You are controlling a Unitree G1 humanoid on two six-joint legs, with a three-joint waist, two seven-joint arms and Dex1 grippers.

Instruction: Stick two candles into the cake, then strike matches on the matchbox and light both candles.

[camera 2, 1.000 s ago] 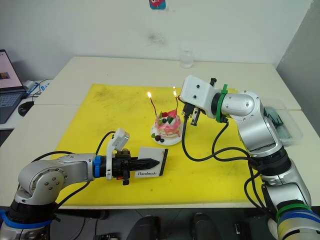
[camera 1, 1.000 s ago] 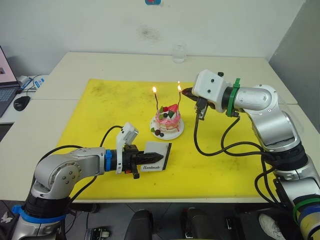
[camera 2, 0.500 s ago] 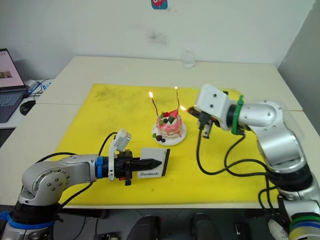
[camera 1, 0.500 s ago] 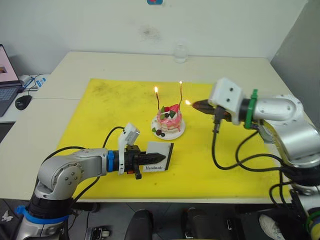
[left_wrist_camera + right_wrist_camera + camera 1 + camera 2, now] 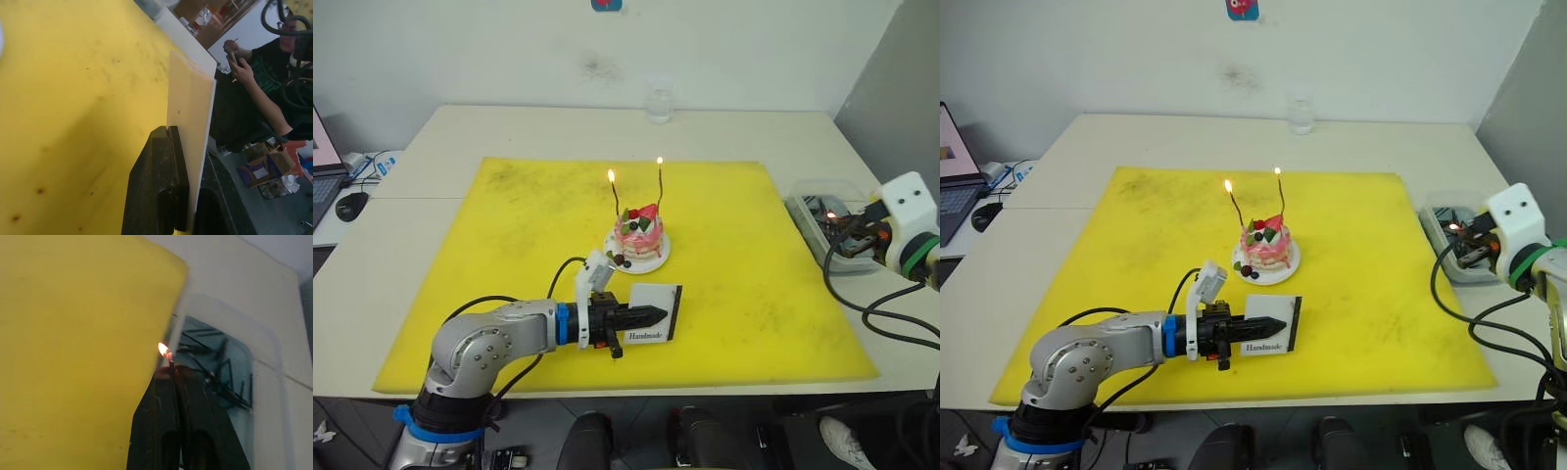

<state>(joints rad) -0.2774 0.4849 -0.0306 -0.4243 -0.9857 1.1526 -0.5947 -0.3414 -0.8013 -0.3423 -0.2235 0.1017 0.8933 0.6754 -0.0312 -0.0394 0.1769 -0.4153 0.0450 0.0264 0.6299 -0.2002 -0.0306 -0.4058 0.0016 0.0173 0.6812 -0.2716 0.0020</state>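
Small round pink layered cake (image 5: 639,233), topped with a red strawberry and dark berries, on a small white plate (image 5: 653,260): near the middle of the yellow mat (image 5: 509,255) that covers the pale worktop (image 5: 489,127).

Two thin, long, wavy candles (image 5: 617,200): both upright in the cake, each with a small flame at its tip.

Flat white rectangular matchbox (image 5: 653,313) with a black striking strip and "Handmade" lettering: held just over the mat, in front of the cake and apart from it.

Left gripper (image 5: 646,315): low over the mat, jaws closed on the matchbox; in the left wrist view the box's face is pressed between the two black fingers (image 5: 161,186).

Right gripper (image 5: 171,369): out past the mat's right edge, over a clear plastic tray (image 5: 813,191) of dark sticks. Jaws pinched tight on a short dark match (image 5: 169,363) whose tip is burning.

Clear glass (image 5: 658,106): at the far edge of the worktop.

Person in a dark top (image 5: 254,83): seated beyond the worktop, seen in the left wrist view.
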